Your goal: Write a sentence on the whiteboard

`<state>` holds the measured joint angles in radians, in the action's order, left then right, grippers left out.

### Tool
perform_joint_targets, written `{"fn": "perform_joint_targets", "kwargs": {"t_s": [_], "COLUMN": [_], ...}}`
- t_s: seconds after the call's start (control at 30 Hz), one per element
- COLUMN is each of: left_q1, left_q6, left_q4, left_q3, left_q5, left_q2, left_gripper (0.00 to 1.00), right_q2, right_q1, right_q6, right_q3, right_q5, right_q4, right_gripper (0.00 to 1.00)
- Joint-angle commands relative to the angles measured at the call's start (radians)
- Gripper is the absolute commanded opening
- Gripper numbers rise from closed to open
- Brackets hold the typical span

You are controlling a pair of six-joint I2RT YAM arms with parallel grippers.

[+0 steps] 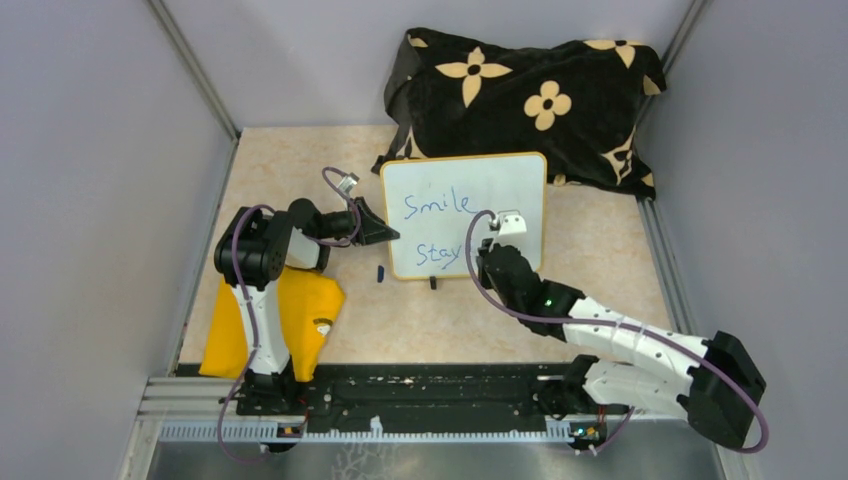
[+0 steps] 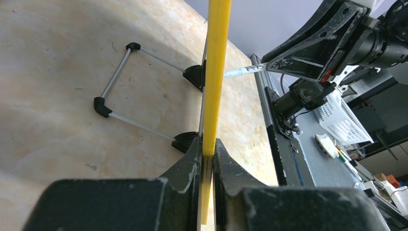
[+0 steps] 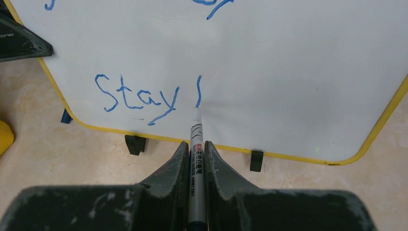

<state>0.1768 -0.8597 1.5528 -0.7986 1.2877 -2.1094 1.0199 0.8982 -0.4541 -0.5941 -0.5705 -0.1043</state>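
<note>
The whiteboard (image 1: 500, 185) stands on the table, white with a yellow rim and two black feet. It carries "Smile" and "Stay" in blue, plus one fresh vertical stroke after "Stay" (image 3: 198, 91). My left gripper (image 1: 385, 235) is shut on the board's left edge; in the left wrist view the yellow rim (image 2: 215, 72) runs up from between the jaws (image 2: 208, 159). My right gripper (image 1: 482, 250) is shut on a white marker (image 3: 196, 159), whose tip touches the board (image 3: 298, 72) at the foot of the stroke.
A black flowered cloth (image 1: 525, 100) lies bunched behind the board. A yellow cloth (image 1: 290, 320) lies by the left arm's base. A small blue marker cap (image 1: 381, 272) lies on the table left of the board's lower edge. Grey walls close in both sides.
</note>
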Motion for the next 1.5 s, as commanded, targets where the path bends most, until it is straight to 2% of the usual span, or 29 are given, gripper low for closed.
{"fn": "perform_joint_targets", "kwargs": {"t_s": [0.0,0.57,1.47], "left_q1": [0.022,0.023,0.023], "left_q6": [0.017,0.017,0.016], "left_q4": [0.138,0.138,0.136], "left_q3": [0.009,0.009,0.008], "left_q5": [0.005,0.006,0.006], "left_q2": [-0.06,-0.06,-0.06], "left_gripper": [0.0,0.0,0.0], "right_q2": [-0.074,-0.033,0.073], "right_q1": [-0.005,-0.013,-0.02], "right_q6": [0.009,0.013,0.007], "right_q3": [-0.019,-0.072,-0.082], "right_q5": [0.006,-0.093,-0.029], "right_q4": [0.023,0.022,0.067], "right_gripper": [0.0,0.0,0.0]}}
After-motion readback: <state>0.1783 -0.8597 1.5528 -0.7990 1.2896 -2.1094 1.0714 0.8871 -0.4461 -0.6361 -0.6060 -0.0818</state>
